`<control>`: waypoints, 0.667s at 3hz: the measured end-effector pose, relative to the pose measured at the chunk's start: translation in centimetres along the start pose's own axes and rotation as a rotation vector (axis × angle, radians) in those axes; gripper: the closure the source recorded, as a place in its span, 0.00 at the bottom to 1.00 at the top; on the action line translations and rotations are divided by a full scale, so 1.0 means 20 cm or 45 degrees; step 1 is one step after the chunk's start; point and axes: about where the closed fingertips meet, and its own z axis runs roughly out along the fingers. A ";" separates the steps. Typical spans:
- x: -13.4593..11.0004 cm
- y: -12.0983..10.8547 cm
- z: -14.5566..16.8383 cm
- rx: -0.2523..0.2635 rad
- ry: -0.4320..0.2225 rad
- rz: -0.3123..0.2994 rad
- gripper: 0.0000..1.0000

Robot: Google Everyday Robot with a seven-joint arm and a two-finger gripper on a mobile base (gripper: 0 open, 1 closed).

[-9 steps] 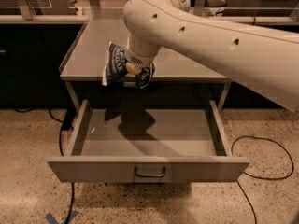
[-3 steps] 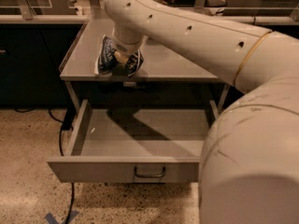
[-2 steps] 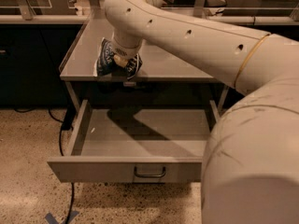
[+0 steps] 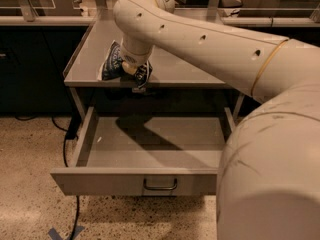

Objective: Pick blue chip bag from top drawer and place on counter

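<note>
One white arm reaches over the one grey desk (image 4: 95,39). Its hand (image 4: 131,70) is clenched on the one blue chip bag (image 4: 112,63), at the near left edge of the desk. Below, the one top drawer (image 4: 150,154) stands open, with one dark handle (image 4: 160,185) in front.

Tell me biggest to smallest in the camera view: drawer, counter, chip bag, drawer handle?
1. top drawer and counter: too close to rank, the drawer sits nearer.
2. blue chip bag, on the counter, with the gripper on it.
3. handle.
</note>
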 end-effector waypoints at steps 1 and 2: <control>0.00 0.01 0.02 -0.007 -0.001 -0.001 0.84; 0.00 0.01 0.02 -0.007 -0.001 -0.001 0.60</control>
